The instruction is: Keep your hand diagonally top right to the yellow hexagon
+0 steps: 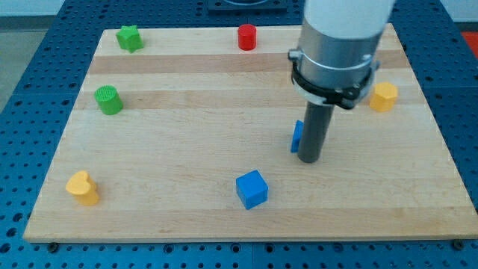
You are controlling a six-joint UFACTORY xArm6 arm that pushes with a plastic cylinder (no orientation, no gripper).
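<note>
Seven blocks are sitting on the smooth wooden board (224, 82). My tip (309, 160) is resting bare, gripping nothing, touching a small blue block (296, 136) on its left. The yellow hexagon (384, 97) is lying up-right of it. A blue cube (252, 189) is lying down-left, a red cylinder (247, 36) up-left, and a green star (129, 37), green cylinder (109, 99) and yellow heart (82, 187) far left.

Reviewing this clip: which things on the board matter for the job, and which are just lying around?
Part of the job:
yellow hexagon
my tip, down-left of that hexagon

Just lying about:
green star
red cylinder
green cylinder
yellow heart
blue cube
blue block, half hidden beside my tip
</note>
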